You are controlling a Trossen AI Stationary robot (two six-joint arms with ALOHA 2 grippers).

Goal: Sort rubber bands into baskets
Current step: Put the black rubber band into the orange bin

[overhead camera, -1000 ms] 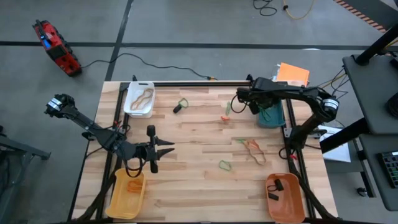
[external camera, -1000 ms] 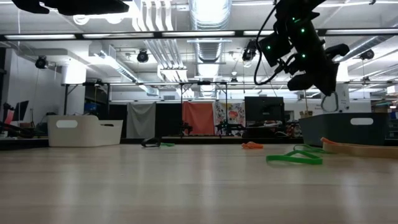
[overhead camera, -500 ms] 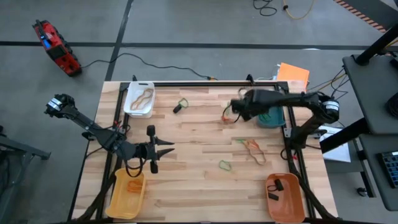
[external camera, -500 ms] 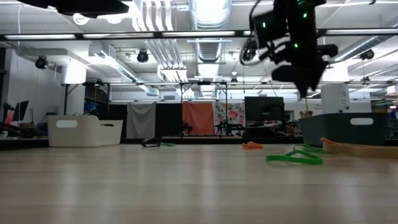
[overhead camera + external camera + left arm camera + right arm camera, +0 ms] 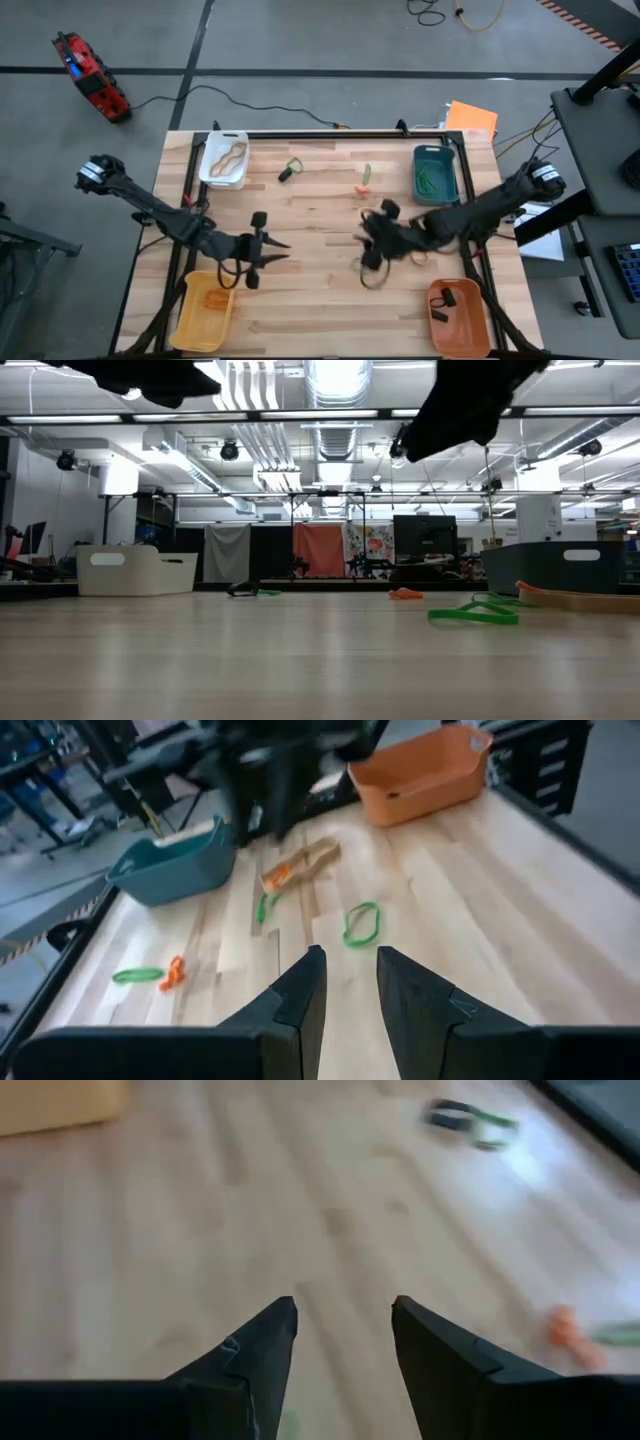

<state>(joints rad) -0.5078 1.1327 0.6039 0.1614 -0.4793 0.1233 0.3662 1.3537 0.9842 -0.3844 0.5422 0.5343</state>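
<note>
From above, the table (image 5: 310, 215) was made of pale wooden planks with a dark frame. Four small plastic baskets with round corners sat near its corners. The white basket (image 5: 224, 160) held a wavy tan rubber band (image 5: 228, 156). The teal basket (image 5: 435, 173) held green bands. The yellow basket (image 5: 204, 310) held an orange band. The orange basket (image 5: 459, 318) held black bands. Loose bands lay on the wood: a green and black pair (image 5: 290, 170) and a green band (image 5: 366, 173) with a small orange band (image 5: 361, 190) near it. The left arm stretched low across the table, and the left pincer (image 5: 262, 251) hung over bare wood, beyond and to the right of the yellow basket. The right arm reached in from the teal basket's side, blurred, with the right pincer (image 5: 372, 250) over the middle of the table.

From table height, a flat green band (image 5: 474, 614) lay on the smooth wood, with the white basket far off on the other side.

In the left wrist view, the left pincer (image 5: 348, 988) had its two dark fingers a little apart, grasping nothing. A green loop (image 5: 361, 922) lay ahead of it.

In the right wrist view, the right pincer (image 5: 342, 1340) was released, its fingers spread over bare wood.
</note>
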